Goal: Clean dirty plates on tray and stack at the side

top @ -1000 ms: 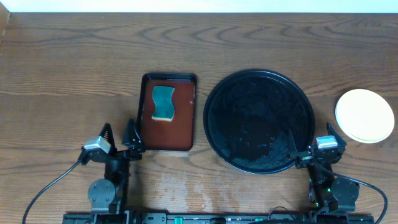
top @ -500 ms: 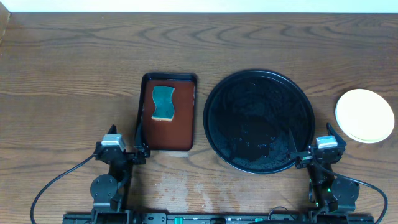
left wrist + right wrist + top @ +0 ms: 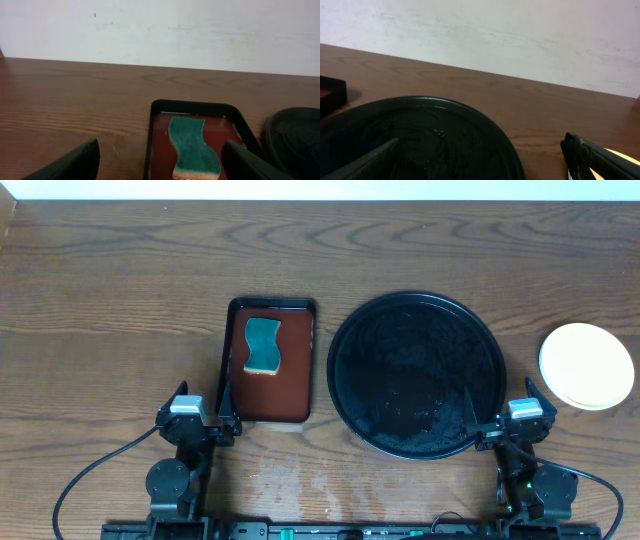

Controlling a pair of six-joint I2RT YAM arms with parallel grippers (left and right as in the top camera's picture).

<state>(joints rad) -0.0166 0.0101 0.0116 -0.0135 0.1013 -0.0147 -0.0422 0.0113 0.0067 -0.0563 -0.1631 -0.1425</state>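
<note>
On the desk [image 3: 110,300], right of the tray [image 3: 415,360], the plates [image 3: 586,366] lie stacked flat, round, favouring no direction, near the right end effector [image 3: 500,400], which gapes empty; the left end effector [image 3: 203,394] is likewise spread.

Lighting is even and diffuse throughout, with no hard shadows. In the overhead view, the wood-grain tabletop [image 3: 100,300] is uniformly lit and sharp. The pale plates [image 3: 586,366] are nearly washed out, with only a thin soft shadow along the rim. The black tray [image 3: 415,310] shows a faint mottled sheen but little depth. In the wrist views, the white wall [image 3: 200,30] is bright and the sponge [image 3: 192,147] reasonably crisp. The fingers [image 3: 70,162] of the left gripper [image 3: 160,146] and the fingers [image 3: 365,165] of the right gripper [image 3: 481,140] appear as dark, blurred shapes at the lower edge.
</note>
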